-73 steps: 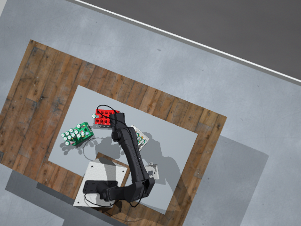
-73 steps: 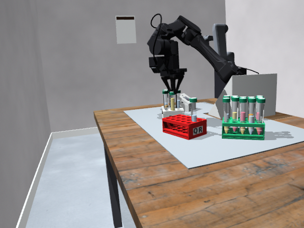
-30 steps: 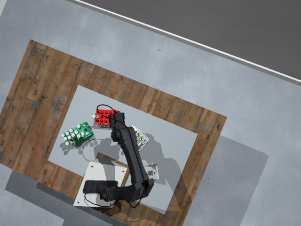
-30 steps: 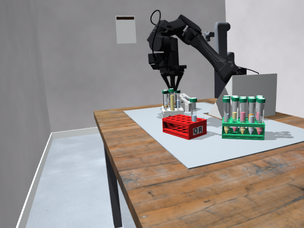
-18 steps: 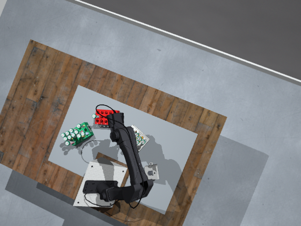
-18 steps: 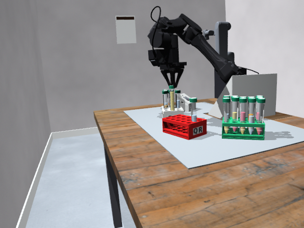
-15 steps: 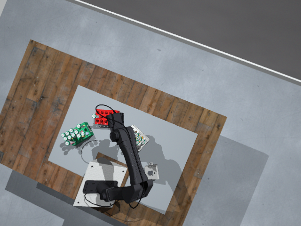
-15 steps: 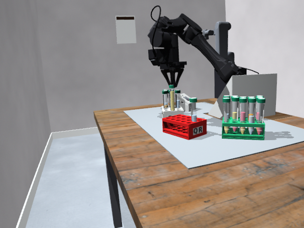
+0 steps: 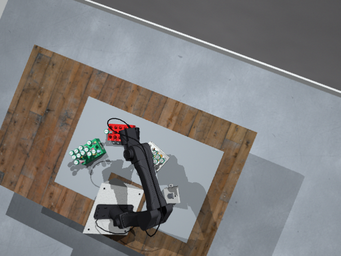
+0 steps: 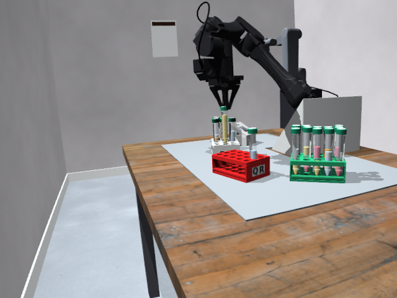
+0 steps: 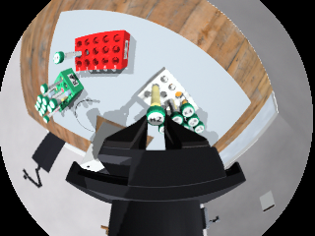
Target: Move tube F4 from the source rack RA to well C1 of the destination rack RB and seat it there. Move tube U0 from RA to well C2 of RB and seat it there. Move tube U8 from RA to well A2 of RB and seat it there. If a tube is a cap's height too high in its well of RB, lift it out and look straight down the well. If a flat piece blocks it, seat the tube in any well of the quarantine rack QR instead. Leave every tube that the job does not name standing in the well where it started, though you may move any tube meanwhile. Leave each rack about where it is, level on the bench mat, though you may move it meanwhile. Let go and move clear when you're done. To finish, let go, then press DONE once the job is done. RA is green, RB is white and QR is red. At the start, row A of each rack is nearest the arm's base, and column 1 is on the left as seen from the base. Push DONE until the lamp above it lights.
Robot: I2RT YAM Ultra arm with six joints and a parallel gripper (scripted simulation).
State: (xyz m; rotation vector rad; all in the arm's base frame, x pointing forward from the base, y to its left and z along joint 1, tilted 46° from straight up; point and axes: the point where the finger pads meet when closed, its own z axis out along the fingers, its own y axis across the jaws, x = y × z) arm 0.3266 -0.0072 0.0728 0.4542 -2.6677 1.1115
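My gripper [image 10: 224, 107] [image 11: 156, 118] is shut on the upper end of a green-capped tube [image 10: 224, 123] [image 11: 156, 104] with yellow contents. Its cap label ends in 2; the first character is unclear. The tube is upright over the white rack RB [image 9: 165, 157] [image 10: 224, 148] [image 11: 164, 72], its cap above the others. Its tip is near the rack top; whether it is inside a well is unclear. Several tubes stand in RB, partly hidden by the arm or fingers. The green rack RA [image 9: 102, 150] [image 10: 317, 179] [image 11: 78, 87] holds several tubes.
The red rack QR [image 9: 116, 131] [image 10: 267, 161] [image 11: 126, 37] holds one tube [image 9: 106, 131] [image 10: 252, 130] [image 11: 58, 57] at its end. The DONE box [image 9: 176, 190] stands right of the arm's base plate [image 9: 110, 193]; no lit lamp can be made out.
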